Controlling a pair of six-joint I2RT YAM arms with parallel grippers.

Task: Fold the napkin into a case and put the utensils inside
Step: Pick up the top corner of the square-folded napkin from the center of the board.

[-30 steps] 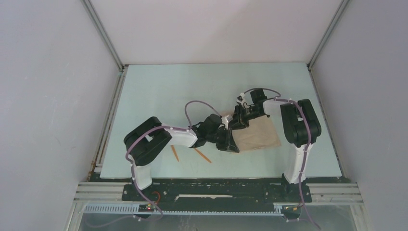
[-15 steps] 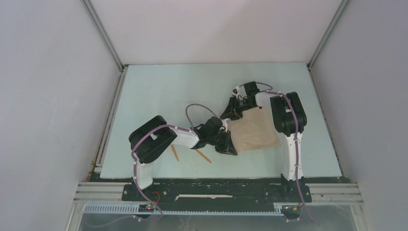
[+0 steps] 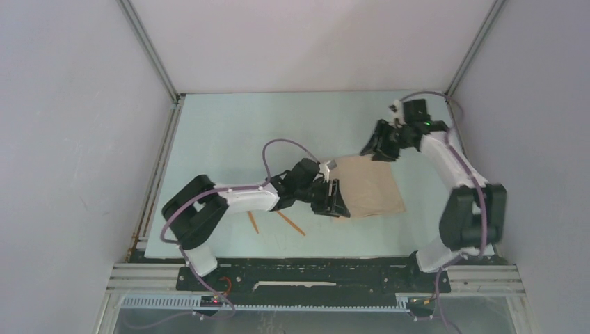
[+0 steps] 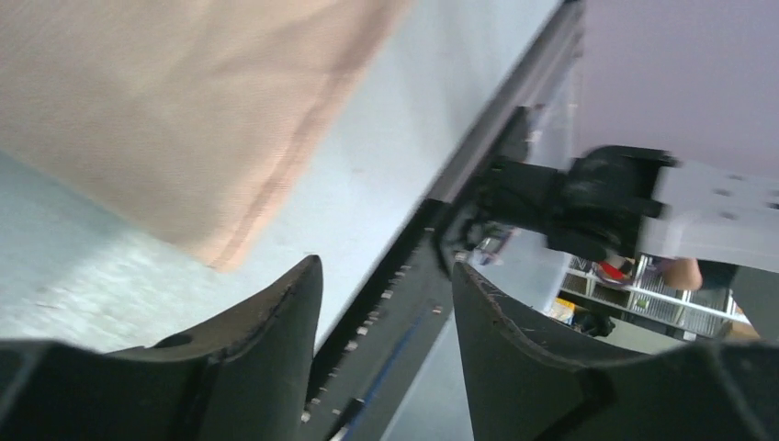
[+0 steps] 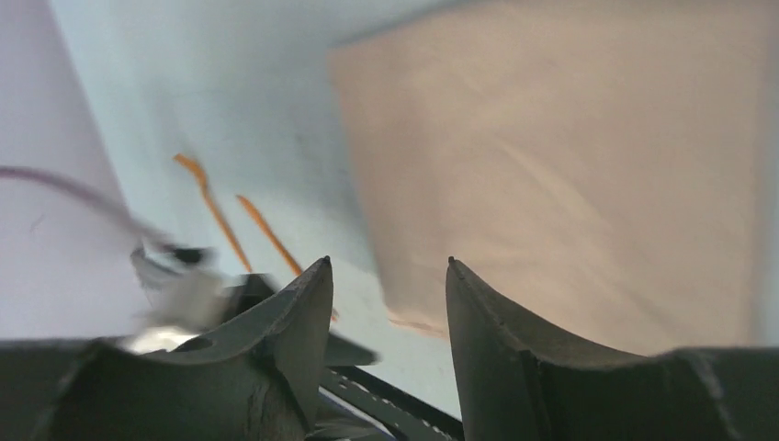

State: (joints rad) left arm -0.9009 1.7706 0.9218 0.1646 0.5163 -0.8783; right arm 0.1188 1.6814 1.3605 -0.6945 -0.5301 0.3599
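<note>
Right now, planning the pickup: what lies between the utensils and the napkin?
Top view: the left gripper, at the napkin's left edge, with the utensils beyond it.

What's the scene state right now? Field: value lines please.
napkin: folded flat, lying on the table, right of centre
utensils: two orange pieces on the table, left of the napkin and apart from it
left gripper: open, nothing between the fingers, by the napkin's near-left corner
right gripper: open, nothing between the fingers, beyond the napkin's far edge
task status: utensils not yet inside the napkin
</note>
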